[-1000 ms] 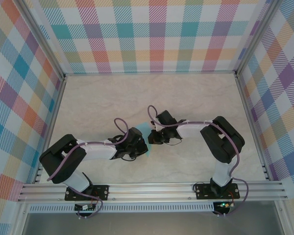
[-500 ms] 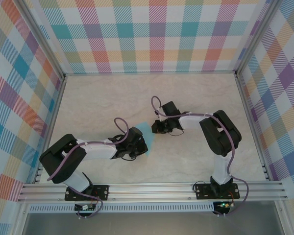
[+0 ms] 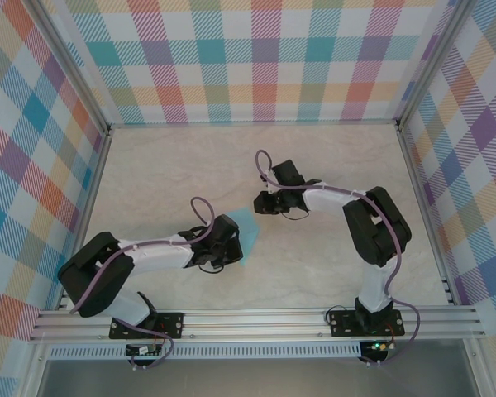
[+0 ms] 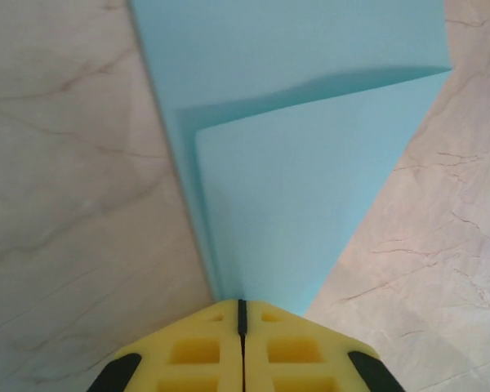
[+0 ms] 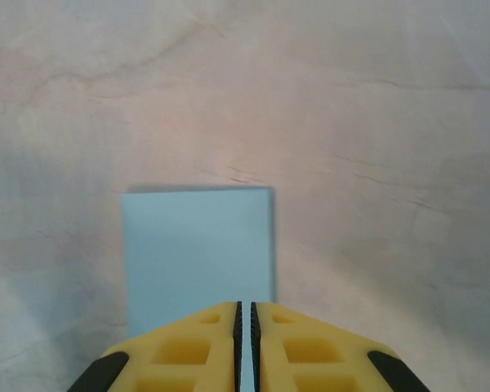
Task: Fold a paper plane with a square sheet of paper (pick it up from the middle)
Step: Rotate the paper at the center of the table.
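The light-blue paper (image 3: 250,223) lies on the table between the two arms, folded into layers; it is no longer a plain square. In the left wrist view the paper (image 4: 294,196) narrows toward my left gripper (image 4: 242,304), with an upper flap lying over a wider lower layer. That gripper (image 3: 235,243) is shut, its tips over the paper's narrow end. My right gripper (image 3: 261,207) hovers over the paper's far end. Seen from the right wrist, its yellow fingers (image 5: 188,347) stand a hair apart over a flat rectangular part of the paper (image 5: 196,245).
The marble-look table (image 3: 331,157) is bounded by checked walls on three sides and an aluminium rail (image 3: 256,318) at the near edge. Open tabletop lies behind and to both sides of the arms.
The right gripper has moved away from the left gripper toward the back of the table. The left arm has bent a little farther out to the side. More of the paper now shows between them.
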